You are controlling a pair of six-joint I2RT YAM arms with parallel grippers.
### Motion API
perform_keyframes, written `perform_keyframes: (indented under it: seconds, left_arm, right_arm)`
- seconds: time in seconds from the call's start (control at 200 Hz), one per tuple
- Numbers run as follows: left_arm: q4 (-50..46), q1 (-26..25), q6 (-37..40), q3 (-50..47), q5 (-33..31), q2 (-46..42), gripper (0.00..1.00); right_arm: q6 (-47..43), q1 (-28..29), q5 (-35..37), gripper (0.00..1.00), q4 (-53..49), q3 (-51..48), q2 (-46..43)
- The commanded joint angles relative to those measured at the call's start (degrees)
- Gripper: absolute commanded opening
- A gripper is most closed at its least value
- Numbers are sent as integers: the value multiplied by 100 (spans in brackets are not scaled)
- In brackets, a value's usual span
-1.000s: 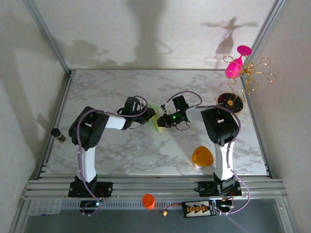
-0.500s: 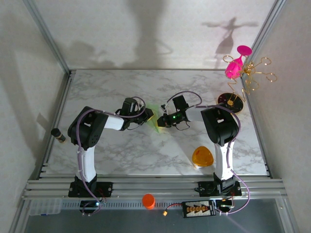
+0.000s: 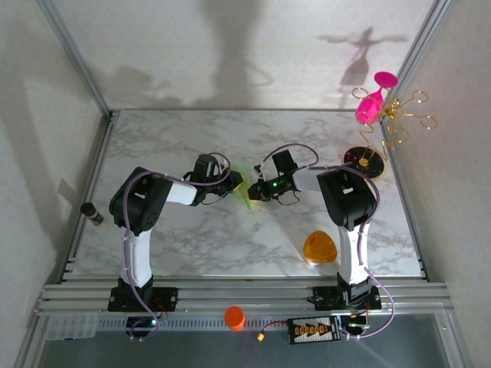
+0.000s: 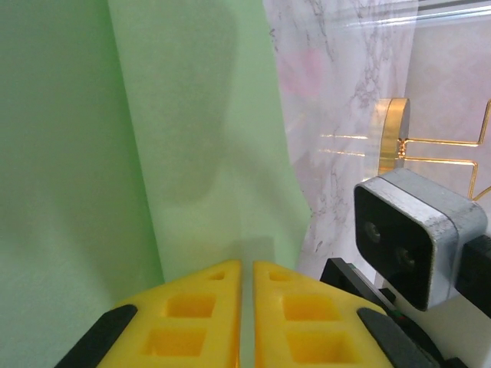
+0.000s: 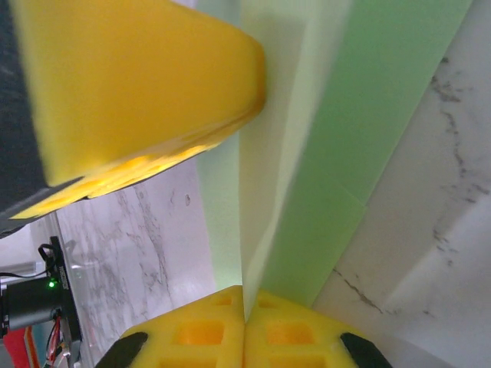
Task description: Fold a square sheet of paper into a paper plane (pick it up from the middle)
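midway between the table's (image 3: 192,238) side edges, our right gripper (image 5: 244,297) clenches the folded green paper (image 4: 199,130).

Both arms are reaching forward and bending inward, their wrists facing each other. The left gripper (image 3: 238,184) is lying low, its yellow fingers (image 4: 192,314) pressing together with barely a slit between them, held against the green paper (image 4: 207,115). The right gripper (image 3: 254,192) is pointing straight at it, its own fingers (image 5: 192,337) nearly shut on the paper's edge. One left finger is hanging just ahead of the right fingertips, and the right wrist's camera (image 4: 418,230) is sitting just beyond the left fingertips.
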Motion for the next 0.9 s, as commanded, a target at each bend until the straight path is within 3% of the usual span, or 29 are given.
perform_keyframes:
  seconds: [0.0,0.591,0.896]
  left_arm:
    - [-32,8,40,136,34,113,12]
    - [-329,9,152,196,-107,291,12]
    - [-500,17,250,76,-262,340,12]
  right_arm:
    - [-177,38,1464,9,-414,-267,773]
    - [-131,42,1386,14,-559,-107,707]
    - [128,38,827,18,-638,-1,280]
